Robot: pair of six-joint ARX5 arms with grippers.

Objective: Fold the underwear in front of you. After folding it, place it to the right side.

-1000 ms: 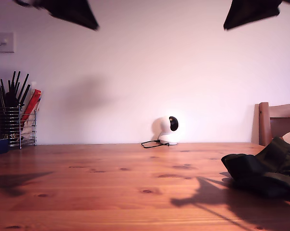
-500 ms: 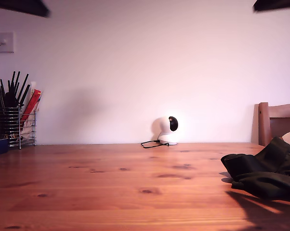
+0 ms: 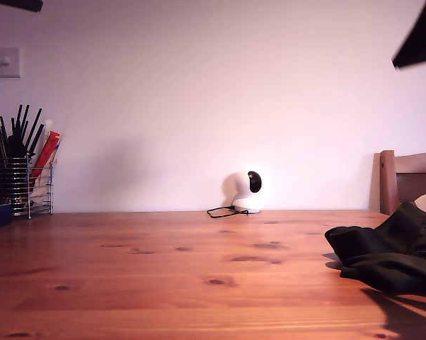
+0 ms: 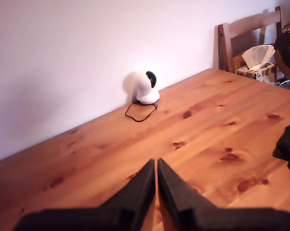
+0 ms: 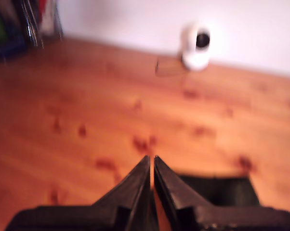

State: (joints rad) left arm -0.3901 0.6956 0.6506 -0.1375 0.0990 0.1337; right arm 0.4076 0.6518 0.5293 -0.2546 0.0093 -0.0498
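The knotty pine surface (image 3: 163, 276) runs to a plain white wall, with a round white camera (image 3: 248, 191) at the back and the wrinkled dark underwear (image 3: 390, 255) lying folded at the exterior view's right. Only the first wrist view shows a tissue box (image 4: 256, 60) on the chair (image 4: 246, 33). My first gripper (image 4: 156, 163) and my second gripper (image 5: 151, 160) both hang above the wood with jaws together, holding nothing.

my first gripper (image 4: 156, 166): jaws closed, empty, raised | my second gripper (image 5: 151, 162): jaws closed, empty, raised
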